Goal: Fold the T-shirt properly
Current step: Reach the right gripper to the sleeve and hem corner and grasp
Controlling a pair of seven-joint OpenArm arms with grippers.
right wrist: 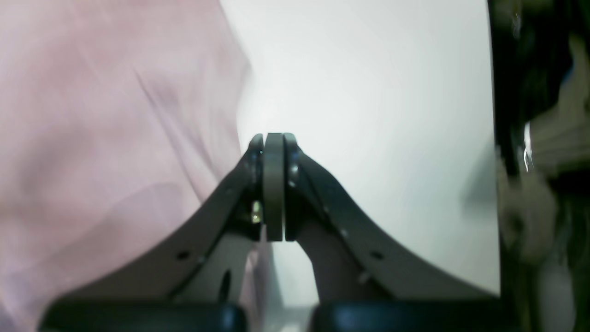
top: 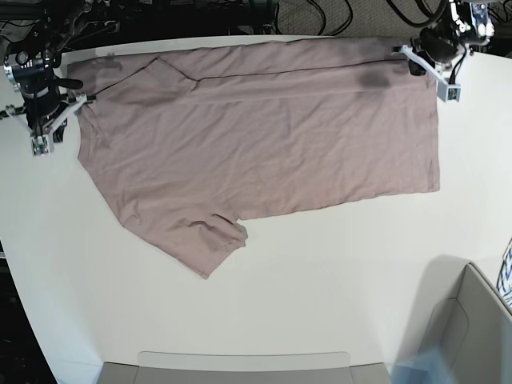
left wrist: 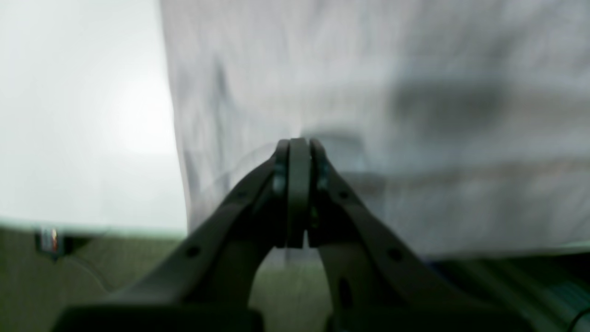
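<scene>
Both tools are closed on nothing — left tool [top: 436,60] at the shirt [top: 264,136] hem, right tool [top: 44,120] beside the collar. We risk pinching only one layer — the fold then drags crooked.

Base camera is looking straight down from high overhead; my wrist cameras are peering along closed jaws, well above the table [top: 320,280], sharing the T-shirt [top: 264,136] edges.

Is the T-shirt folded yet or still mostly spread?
Mostly spread: the T-shirt lies flat on the table, only its far edge folded over.
</scene>
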